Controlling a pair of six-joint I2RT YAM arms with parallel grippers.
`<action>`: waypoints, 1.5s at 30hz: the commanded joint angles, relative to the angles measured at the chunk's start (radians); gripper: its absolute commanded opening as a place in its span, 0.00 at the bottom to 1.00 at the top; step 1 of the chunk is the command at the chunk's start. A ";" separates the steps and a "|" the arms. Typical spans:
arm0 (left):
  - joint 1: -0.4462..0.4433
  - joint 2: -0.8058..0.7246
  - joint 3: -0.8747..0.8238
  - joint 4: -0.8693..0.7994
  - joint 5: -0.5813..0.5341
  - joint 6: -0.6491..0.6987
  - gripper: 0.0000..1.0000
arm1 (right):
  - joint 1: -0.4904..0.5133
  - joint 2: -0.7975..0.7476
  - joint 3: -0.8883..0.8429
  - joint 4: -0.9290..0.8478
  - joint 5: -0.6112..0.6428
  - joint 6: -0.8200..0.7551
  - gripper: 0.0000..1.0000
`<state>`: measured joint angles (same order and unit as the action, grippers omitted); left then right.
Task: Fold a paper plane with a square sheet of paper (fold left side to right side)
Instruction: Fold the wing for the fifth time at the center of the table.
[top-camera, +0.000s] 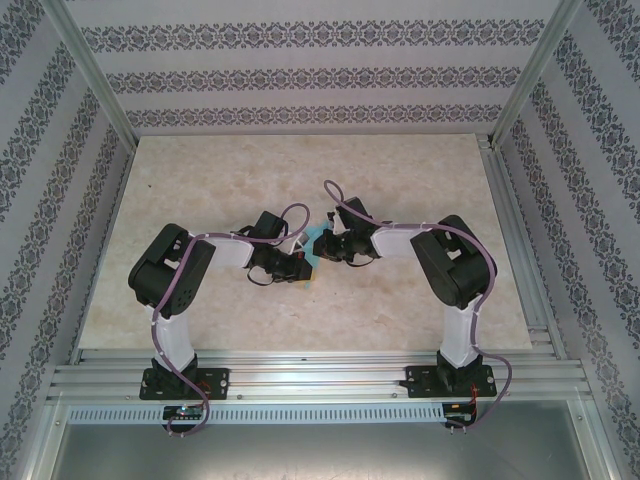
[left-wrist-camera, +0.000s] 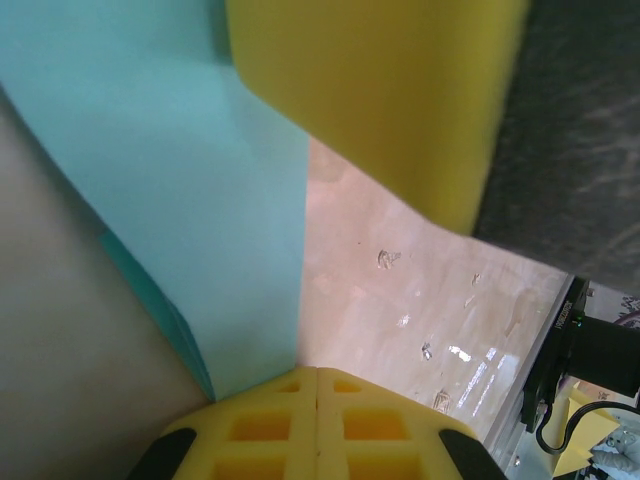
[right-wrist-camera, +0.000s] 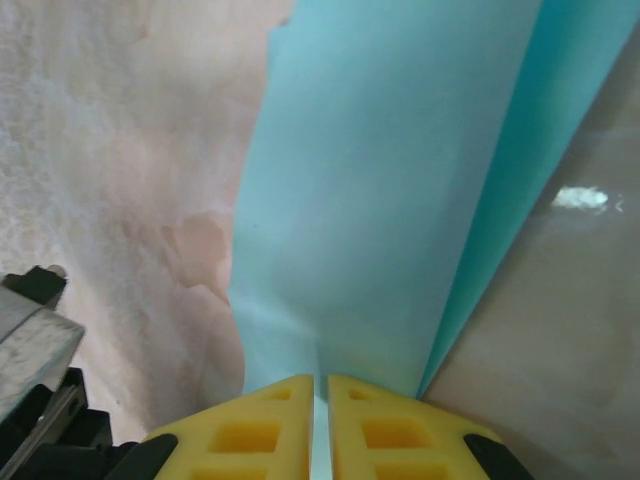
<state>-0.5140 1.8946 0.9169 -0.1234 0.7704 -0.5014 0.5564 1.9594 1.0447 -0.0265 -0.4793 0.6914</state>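
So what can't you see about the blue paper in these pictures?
Top view: the blue paper is tiny, and the left gripper and right gripper cover most of it, so its shape and folds are unclear.
Left wrist view: it runs off the top edge, and a yellow pad covers part.
Right wrist view: it runs off the top edge too.

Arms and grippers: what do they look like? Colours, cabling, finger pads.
Left arm and right arm: white links, black joint housings, black bases, a mauve cable looped along each. Left gripper and right gripper: yellow fingers moulded with square pockets.
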 joint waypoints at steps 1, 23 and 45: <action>-0.054 0.071 -0.040 -0.057 -0.070 0.033 0.00 | 0.005 0.019 0.038 -0.063 0.053 0.011 0.13; -0.081 -0.017 -0.156 -0.024 -0.009 0.021 0.03 | 0.013 0.068 0.107 -0.306 0.195 -0.044 0.12; -0.025 -0.293 -0.220 -0.097 0.031 -0.005 0.02 | 0.012 0.074 0.116 -0.309 0.186 -0.053 0.12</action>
<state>-0.5835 1.6814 0.6765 -0.1253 0.7776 -0.5022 0.5743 1.9842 1.1717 -0.2817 -0.3908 0.6601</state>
